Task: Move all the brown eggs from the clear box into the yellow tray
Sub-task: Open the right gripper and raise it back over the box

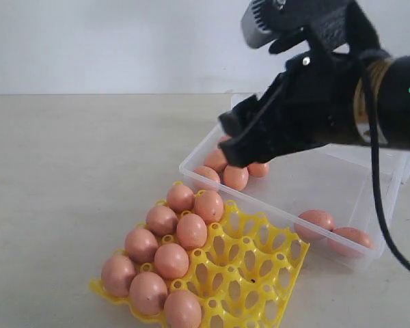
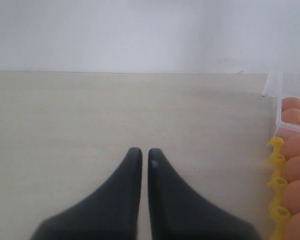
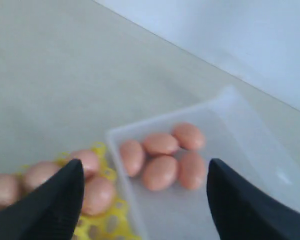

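Five brown eggs lay bunched in one corner of the clear box, touching each other, on their sides on the box floor. Two more rested at the other end of the same long wall. Nine sat in cups of the yellow tray, which lay against the outside of that wall, with many cups bare.

The right gripper hung above the box's crowded corner with its jaws spread wide and nothing between them. The bunch lay below and ahead of the fingertips, inside the gap between the fingers as its own camera saw it. Two of the nearer eggs had their long axes crosswise to the line between the fingers, so by my reckoning a closing grip would meet their narrow width. The others lay at mixed angles. The arm reached in from the right, its wrist pitched down toward the corner, well clear of the wall.

The left gripper was far from the box, well above bare table, jaws pressed nearly together on nothing. The right arm was plainly the nearer one. The tight packing looked like the main hazard, since a finger could nudge a neighbour.
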### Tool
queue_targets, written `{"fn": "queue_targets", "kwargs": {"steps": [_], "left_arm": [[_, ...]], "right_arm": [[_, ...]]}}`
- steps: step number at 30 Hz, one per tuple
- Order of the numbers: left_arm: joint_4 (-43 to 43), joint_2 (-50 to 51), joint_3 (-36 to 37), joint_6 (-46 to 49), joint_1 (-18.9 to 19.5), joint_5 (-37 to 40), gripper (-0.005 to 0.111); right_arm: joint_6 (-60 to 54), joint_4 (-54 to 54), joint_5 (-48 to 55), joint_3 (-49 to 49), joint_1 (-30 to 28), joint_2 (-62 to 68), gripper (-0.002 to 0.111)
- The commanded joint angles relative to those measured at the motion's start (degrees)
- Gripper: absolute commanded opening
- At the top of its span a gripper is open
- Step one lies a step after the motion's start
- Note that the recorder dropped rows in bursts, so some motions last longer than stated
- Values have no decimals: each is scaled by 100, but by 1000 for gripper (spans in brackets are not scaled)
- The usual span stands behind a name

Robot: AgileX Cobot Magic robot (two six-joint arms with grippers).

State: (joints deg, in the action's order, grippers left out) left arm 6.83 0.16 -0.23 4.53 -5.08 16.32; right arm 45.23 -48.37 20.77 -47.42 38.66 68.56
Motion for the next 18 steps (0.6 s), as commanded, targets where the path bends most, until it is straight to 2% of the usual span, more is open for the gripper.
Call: {"fn": "queue_targets", "kwargs": {"steps": [1,12,15,18], "left_arm": [[-17,-16,23,-2,-31,-31,4],[-17,-16,23,-2,-31,-8,4],[-17,-16,23,-2,-31,-8,4],[-17,-16,23,-2,-31,-8,4]], "right_arm": [[-287,90,2089,-642,-278,232,62],[-4607,2895,4908,-2871,-1669,2516,62],[-5983,3719,4919,-3351,-1692,3133,62],[-7319,4036,4919,-3481,-1692,3405,62]]}}
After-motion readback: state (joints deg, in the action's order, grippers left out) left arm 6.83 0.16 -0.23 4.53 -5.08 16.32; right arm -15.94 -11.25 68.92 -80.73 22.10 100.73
